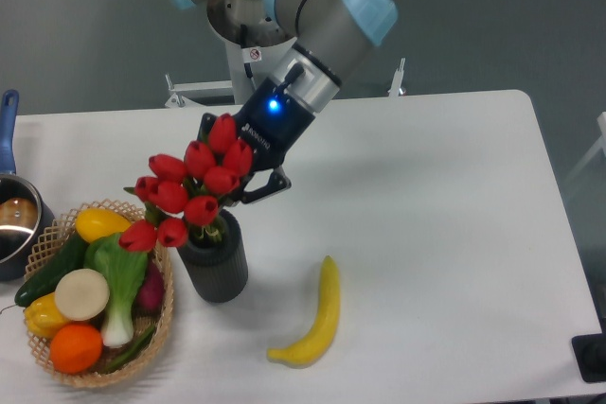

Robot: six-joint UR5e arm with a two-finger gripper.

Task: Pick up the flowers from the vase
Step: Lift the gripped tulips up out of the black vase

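Near edge of white worktop: banana; wicker basket of vegetables and fruit, left. Behind: grey ribbed vase, upright, holding flowers, red buds leaning left over basket. Further back: jaws among upper buds, mostly hidden; clenched or released, cannot tell. Far left: pot, blue handle.

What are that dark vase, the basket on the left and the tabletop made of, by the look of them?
Vase: dark grey, matt and ribbed, perhaps plastic or rubber; I can't tell which. Basket: woven tan strands, apparently wicker. Table: smooth, plain white with a faint sheen, probably laminate.
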